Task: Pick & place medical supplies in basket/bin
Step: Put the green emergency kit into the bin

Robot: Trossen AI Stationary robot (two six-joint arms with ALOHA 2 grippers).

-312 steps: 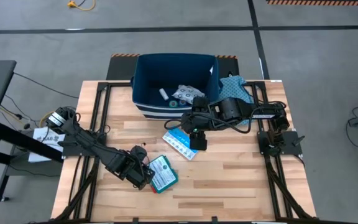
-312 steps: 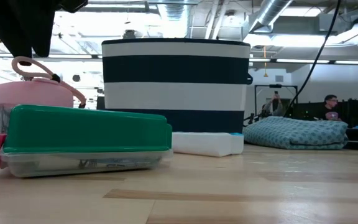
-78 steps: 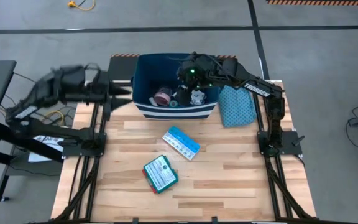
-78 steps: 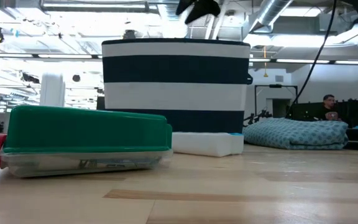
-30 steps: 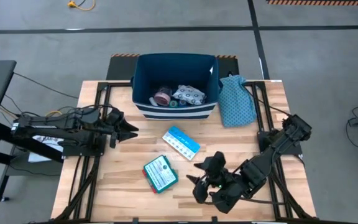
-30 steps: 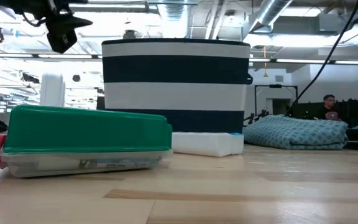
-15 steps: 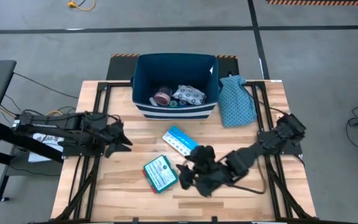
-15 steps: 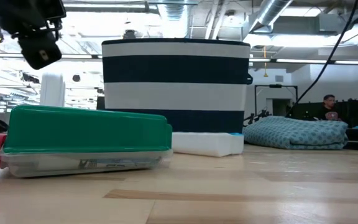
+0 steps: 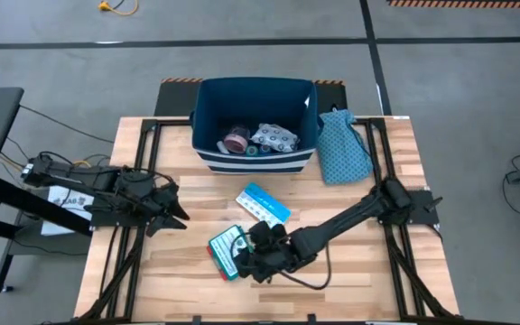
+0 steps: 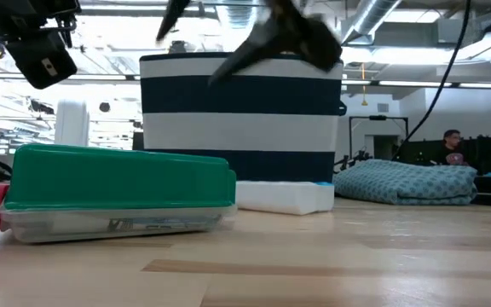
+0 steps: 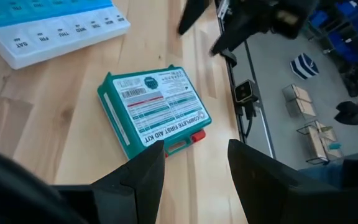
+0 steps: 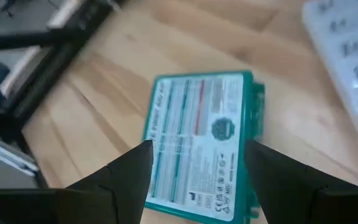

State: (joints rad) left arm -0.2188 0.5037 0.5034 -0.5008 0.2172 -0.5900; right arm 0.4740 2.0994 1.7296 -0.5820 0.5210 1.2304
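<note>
A teal flat box (image 9: 225, 246) lies flat on the wood table near its front, also in the low view (image 10: 118, 189). My right gripper (image 9: 245, 257) hovers just over it, open, its fingers (image 12: 124, 180) standing either side of the box's label (image 12: 201, 140) without touching it. A light-blue and white packet (image 9: 263, 205) lies flat between the box and the navy striped bin (image 9: 208, 155). In the bin are a pink-lidded jar (image 9: 236, 140), a white patterned pouch (image 9: 273, 135) and a small green tape roll (image 9: 253, 151). My left gripper (image 9: 177, 217) waits open at the table's left.
A teal dotted cloth (image 9: 343, 149) lies beside the bin's right wall. Black frame rails (image 9: 143, 194) run along both sides of the table. Bare wood lies near the front edge and at the right of the box.
My right gripper has swept from in front of the bin toward the left and down, coming over the teal box with its fingers still apart. My left gripper has swung a little away from the near edge and risen. The pink-lidded jar has gone into the bin.
</note>
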